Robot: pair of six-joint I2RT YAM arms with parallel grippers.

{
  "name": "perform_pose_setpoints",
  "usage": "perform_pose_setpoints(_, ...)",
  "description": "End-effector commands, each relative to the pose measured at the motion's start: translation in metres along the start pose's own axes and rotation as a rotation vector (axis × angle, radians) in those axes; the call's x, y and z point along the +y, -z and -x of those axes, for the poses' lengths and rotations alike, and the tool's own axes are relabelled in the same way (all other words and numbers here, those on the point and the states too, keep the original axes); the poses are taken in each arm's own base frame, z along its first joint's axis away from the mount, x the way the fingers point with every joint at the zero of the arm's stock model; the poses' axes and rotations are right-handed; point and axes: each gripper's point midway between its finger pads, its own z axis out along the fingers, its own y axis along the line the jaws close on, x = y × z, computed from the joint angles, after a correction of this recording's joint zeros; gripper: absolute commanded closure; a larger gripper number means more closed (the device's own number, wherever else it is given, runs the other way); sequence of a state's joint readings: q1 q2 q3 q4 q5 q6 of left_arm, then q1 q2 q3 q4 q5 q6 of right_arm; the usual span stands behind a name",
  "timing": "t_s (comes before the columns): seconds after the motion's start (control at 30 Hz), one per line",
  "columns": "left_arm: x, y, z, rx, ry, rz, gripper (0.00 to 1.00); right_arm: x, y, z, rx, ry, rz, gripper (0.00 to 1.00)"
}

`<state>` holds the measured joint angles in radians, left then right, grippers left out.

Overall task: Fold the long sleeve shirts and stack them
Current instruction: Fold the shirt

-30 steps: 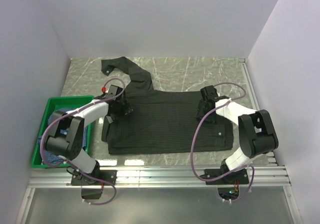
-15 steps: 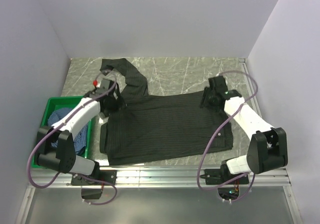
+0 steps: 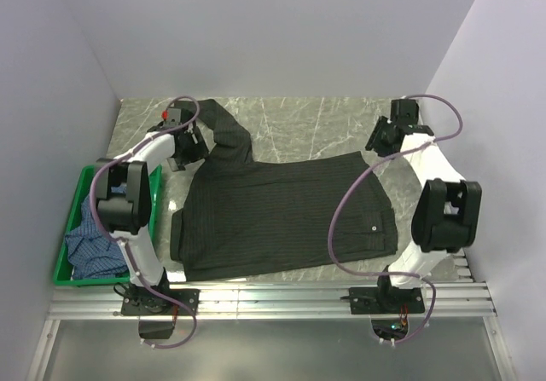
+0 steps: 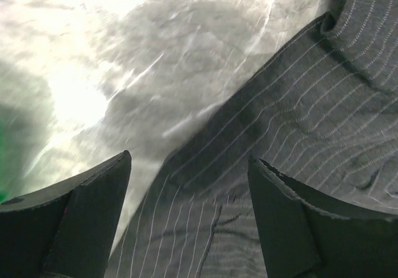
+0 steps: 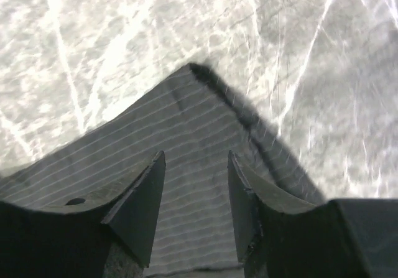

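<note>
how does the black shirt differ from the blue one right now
The black pinstriped shirt lies spread out on the marble table; the blue checked shirt sits bunched in the green crate. The black one covers far more area than the blue one. Both are soft cloth, and neither is folded yet.

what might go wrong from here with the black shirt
1. The right end effector is open over only the tip of a corner of the black shirt. A grasp there may catch little cloth and slip.
2. The sleeve lies bent at the far left, so a fold over it could trap a lump.
3. The left end effector is open over overlapping cloth and may pinch an extra layer.
</note>
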<state>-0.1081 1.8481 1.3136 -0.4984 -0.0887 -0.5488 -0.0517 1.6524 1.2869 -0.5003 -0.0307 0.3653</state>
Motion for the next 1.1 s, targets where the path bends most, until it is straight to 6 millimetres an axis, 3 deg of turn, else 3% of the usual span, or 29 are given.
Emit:
perform_pose_setpoints(0.0, -0.021, -0.001, 0.018, -0.008, -0.068, -0.091, 0.19, 0.016, -0.011, 0.032, -0.052, 0.086, 0.069, 0.49)
perform_pose_setpoints(0.37, -0.025, -0.021, -0.012, 0.093, -0.095, -0.158, 0.23, 0.008, -0.087, 0.012, 0.085, 0.141, 0.055, 0.47)
perform_pose_setpoints(0.53, -0.02, -0.033, -0.021, 0.138, -0.1, -0.13, 0.23, 0.011, -0.1, 0.006, 0.135, 0.241, 0.096, 0.45)
perform_pose_setpoints(0.8, -0.014, -0.045, -0.042, 0.214, -0.111, -0.1, 0.26, 0.013, -0.113, -0.02, 0.227, 0.328, 0.146, 0.46)
perform_pose_setpoints(1.07, -0.015, -0.046, -0.052, 0.237, -0.134, -0.089, 0.36, 0.019, -0.118, -0.029, 0.249, 0.343, 0.169, 0.55)
